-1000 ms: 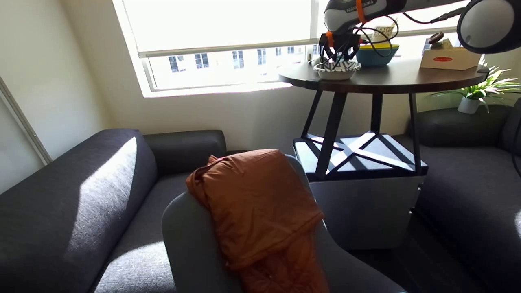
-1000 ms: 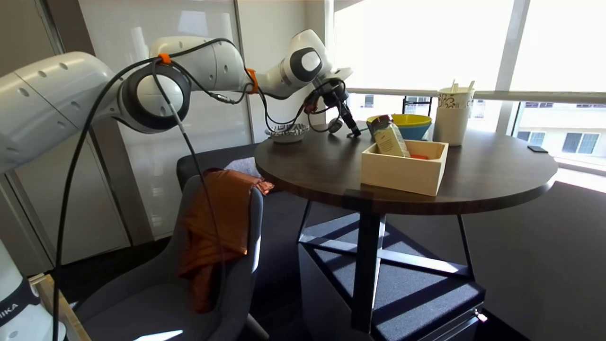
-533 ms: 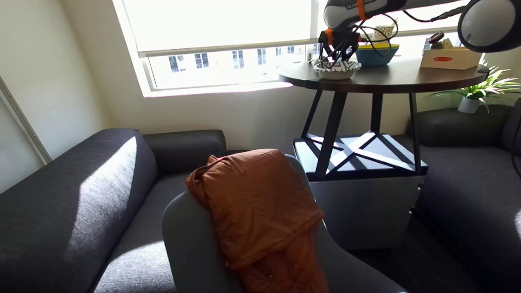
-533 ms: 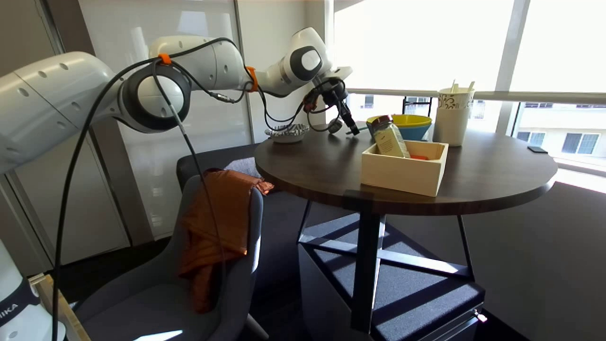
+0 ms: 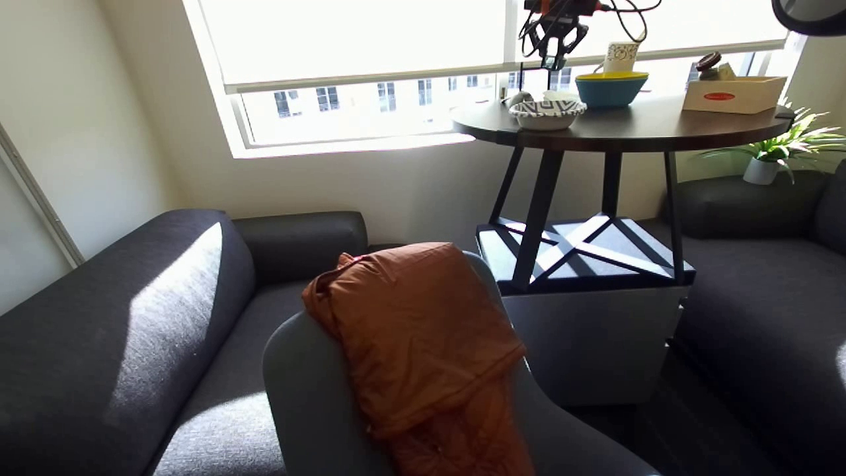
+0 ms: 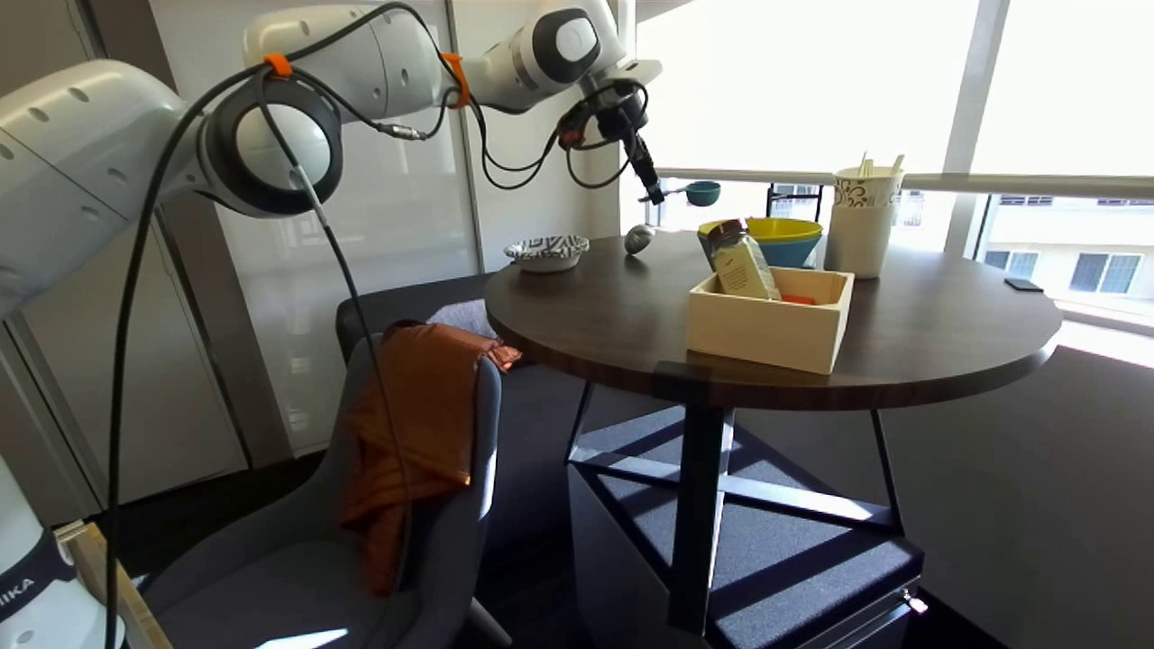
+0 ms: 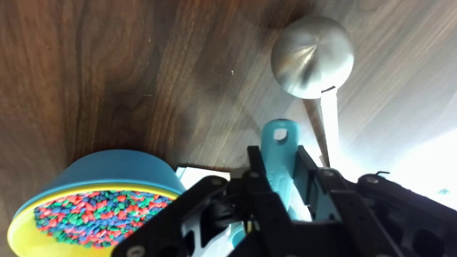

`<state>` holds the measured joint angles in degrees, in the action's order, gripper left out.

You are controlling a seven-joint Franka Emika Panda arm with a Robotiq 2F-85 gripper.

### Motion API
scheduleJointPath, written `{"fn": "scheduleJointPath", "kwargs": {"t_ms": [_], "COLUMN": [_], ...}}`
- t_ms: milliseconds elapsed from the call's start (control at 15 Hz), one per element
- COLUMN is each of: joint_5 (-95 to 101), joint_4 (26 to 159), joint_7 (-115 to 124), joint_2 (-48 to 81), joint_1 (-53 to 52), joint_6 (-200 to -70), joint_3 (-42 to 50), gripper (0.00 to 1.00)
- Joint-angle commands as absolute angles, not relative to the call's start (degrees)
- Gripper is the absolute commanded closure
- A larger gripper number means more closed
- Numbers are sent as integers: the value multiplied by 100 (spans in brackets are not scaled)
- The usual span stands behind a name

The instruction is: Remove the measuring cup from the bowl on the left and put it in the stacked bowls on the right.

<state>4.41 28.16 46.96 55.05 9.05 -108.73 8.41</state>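
Observation:
My gripper [image 7: 275,155] is shut on the handle of a teal measuring cup [image 7: 280,139], with the handle's holed end past the fingertips. In an exterior view the cup [image 6: 703,193] hangs in the air beside my fingertips [image 6: 656,196], higher than the stacked bowls [image 6: 789,252]. In an exterior view my gripper [image 5: 554,63] is above the table and the cup is mostly hidden. The stacked bowls, yellow inside blue, also show in the wrist view [image 7: 121,167], with coloured pellets inside. A white patterned bowl [image 5: 547,119] sits near the table edge.
A metal ladle [image 7: 314,57] lies on the dark round table [image 6: 613,315]. A wooden box [image 6: 766,329] holding a jar stands at the front. A tall patterned cup [image 6: 864,225] with utensils stands by the stacked bowls. A chair with an orange jacket [image 5: 416,330] is below.
My gripper and arm have risen well above the table, carrying the teal measuring cup up. Half a second ago the gripper was low, close to the tabletop. The bowls have not moved.

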Motion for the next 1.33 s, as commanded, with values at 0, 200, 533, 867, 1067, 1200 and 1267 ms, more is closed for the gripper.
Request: {"fn": "scheduleJointPath", "kwargs": {"t_ms": [0, 200, 533, 867, 1067, 1200, 1267], "joint_5": [26, 240, 263, 257, 396, 429, 469], "joint_4": [2231, 2671, 2673, 2632, 2670, 2721, 2740], "joint_7": [3867, 2844, 1423, 1505, 318, -359, -697], "joint_2": [5328, 4786, 4499, 4560, 4480, 4400, 4345], "joint_1": [1193, 1306, 1710, 1742, 1862, 1973, 2030], "joint_6": [-9644, -9223, -8706, -8831, -8712, -8518, -8372], "joint_3": [539, 680, 744, 772, 769, 771, 785], "gripper": [94, 94, 94, 94, 94, 94, 94]}}
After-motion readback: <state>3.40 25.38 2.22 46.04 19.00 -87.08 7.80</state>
